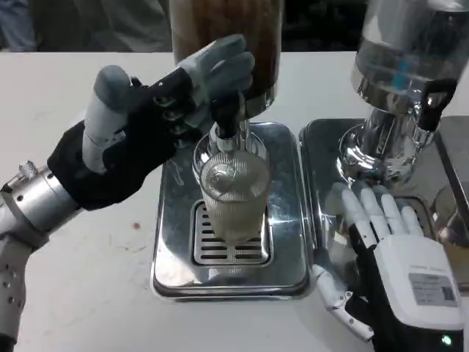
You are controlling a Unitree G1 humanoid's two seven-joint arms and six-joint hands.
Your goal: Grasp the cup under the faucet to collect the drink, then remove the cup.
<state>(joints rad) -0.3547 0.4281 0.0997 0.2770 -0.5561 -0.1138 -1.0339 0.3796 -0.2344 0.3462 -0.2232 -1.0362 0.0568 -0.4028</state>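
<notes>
A ribbed clear cup [233,194] stands upright on the grate of a shiny drip tray [286,249], right under the black-handled faucet [226,116] of a dispenser holding brown drink [227,37]. My left hand [139,125] is raised left of the faucet. Its fingers [220,62] are spread and reach to the faucet handle, against it or just behind it. It holds nothing that I can see. My right hand [399,257] lies flat at the lower right, fingers straight and apart, about a hand's width right of the cup. How full the cup is I cannot tell.
A second dispenser [407,66] with a clear tank and its own black faucet [434,103] stands at the back right on a second metal tray [326,154]; my right hand's fingers lie over that tray. White table [95,293] stretches to the left and front.
</notes>
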